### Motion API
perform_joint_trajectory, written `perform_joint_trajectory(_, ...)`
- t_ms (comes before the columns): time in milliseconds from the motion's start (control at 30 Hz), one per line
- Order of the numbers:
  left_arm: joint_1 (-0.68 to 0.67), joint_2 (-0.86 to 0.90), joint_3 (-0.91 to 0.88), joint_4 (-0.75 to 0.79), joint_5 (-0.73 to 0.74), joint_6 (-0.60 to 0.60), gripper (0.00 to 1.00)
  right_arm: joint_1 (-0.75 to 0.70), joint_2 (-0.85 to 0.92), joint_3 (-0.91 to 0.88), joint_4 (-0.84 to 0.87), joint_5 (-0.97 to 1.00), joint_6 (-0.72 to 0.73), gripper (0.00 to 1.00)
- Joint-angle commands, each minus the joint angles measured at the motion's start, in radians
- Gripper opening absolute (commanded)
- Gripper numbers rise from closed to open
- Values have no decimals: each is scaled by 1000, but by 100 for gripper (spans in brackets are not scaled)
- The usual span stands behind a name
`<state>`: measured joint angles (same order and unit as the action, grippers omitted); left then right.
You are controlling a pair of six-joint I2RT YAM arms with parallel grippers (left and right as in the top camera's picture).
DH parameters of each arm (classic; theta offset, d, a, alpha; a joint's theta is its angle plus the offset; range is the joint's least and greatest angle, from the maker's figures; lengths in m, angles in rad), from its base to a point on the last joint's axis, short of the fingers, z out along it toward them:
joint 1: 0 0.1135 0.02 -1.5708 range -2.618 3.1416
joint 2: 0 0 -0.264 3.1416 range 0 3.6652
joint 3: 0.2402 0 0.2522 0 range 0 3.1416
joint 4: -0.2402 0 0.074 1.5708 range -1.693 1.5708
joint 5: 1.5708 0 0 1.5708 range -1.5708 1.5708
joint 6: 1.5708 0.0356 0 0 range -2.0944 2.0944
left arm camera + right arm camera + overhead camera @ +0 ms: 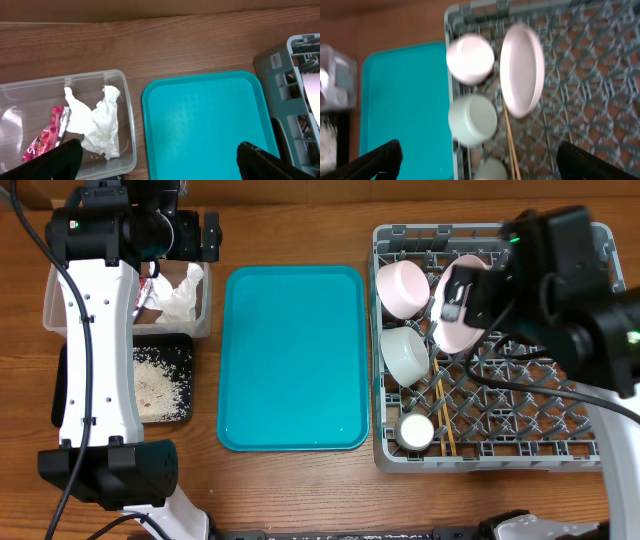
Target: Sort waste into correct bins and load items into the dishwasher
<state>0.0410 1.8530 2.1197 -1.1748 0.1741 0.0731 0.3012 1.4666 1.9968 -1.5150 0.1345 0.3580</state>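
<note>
Hidden parts first. From above, most of the clear tub (pixel 48 310) covered by the left arm (pixel 90 350) - but most of the white napkins (pixel 185 290) in view. Same with the black tray (pixel 186 416): left half under the arm, white rice scraps (pixel 160 380) on the half in view. Easier from the left wrist: crumpled napkins at the right end of the tub, red wrapper (pixel 45 137) just beside them, one end tucked under. Tub cut off there at the left and bottom edges.

Right arm (pixel 570 290) over the top right of the grey dish rack (pixel 540 435), covering part of the round plate (pixel 455 320). Blurry from the right wrist, but good enough to tell: plate standing on its edge among the pegs, pink bowl (pixel 470 57) just beside it in the rack's corner, pale grey bowl (pixel 472 120) next along the same wall. Small cup (pixel 415 430) further along that wall, cut off in the wrist view. Two chopsticks (pixel 443 420) lying in the rack, running from under the plate past the cup. Too blurry to tell which pegs touch the plate.

Left gripper (pixel 159 147) spread wide, nothing in it, up above tub and teal tray (pixel 290 360). Right gripper (pixel 479 146) spread wide too, nothing in it, up above the rack near the plate.

Edges and room: teal tray flat between tub and rack, only a thin strip of wooden table (pixel 300 495) on each side. Pegs and lattice showing across the rack's lower right. More wood along the near edge, in front of tray and rack.
</note>
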Motion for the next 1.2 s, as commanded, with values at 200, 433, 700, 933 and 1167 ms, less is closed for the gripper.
perform_joint_trajectory(200, -2, 6, 16, 3, -6, -6, 100, -125, -297, -289, 313, -77, -119, 100)
perform_joint_trajectory(433, -2, 6, 16, 3, -6, -6, 100, -190, -584, -760, 668, -137, -150, 100)
perform_joint_trajectory(700, -2, 6, 16, 3, -6, -6, 100, -225, -908, -1288, 1067, -159, -150, 100)
perform_joint_trajectory(933, -2, 6, 16, 3, -6, -6, 100, -233, -1176, -1662, 1324, -181, -150, 100)
perform_joint_trajectory(1167, -2, 6, 16, 3, -6, -6, 100, -235, -1350, -1857, 1412, -177, -150, 100)
